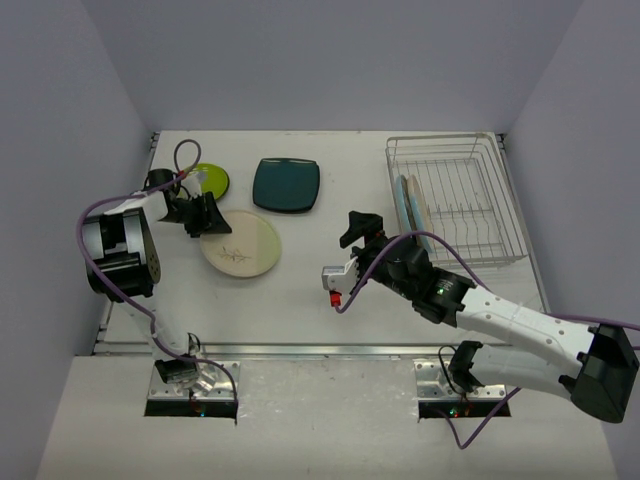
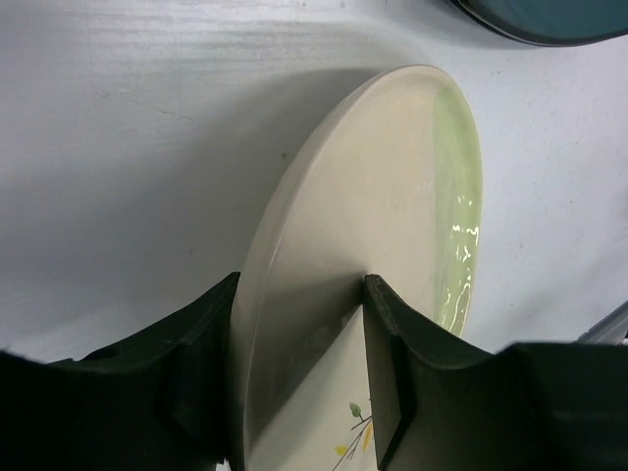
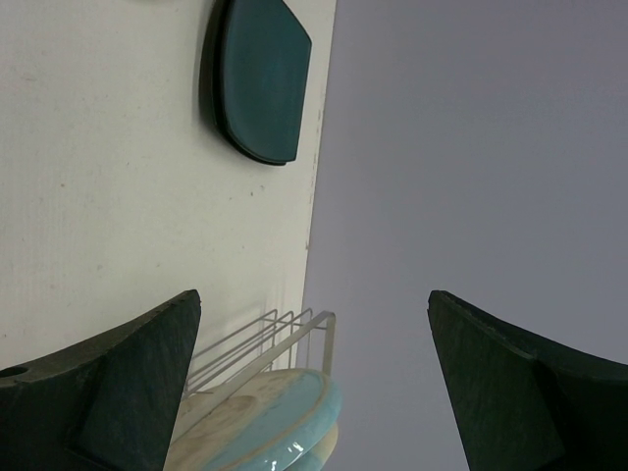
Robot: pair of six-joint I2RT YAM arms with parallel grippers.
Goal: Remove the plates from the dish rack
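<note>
The left gripper [image 2: 299,378] has its fingers [image 2: 196,368] closed on the far-left rim of the cream leaf-sprig plate [image 1: 243,247], one on each face, at the table's [image 1: 300,300] left. The right gripper [image 1: 360,228] hangs spread wide, holding nothing, over mid-table, left of the dish rack [image 1: 490,200]. Three plates are out: that one, the lime-green plate [image 1: 212,180] and the dark teal plate [image 1: 286,185], both farther back. Two more plates [image 1: 410,200] stand on edge at the rack's left end, pale blue and cream.
</note>
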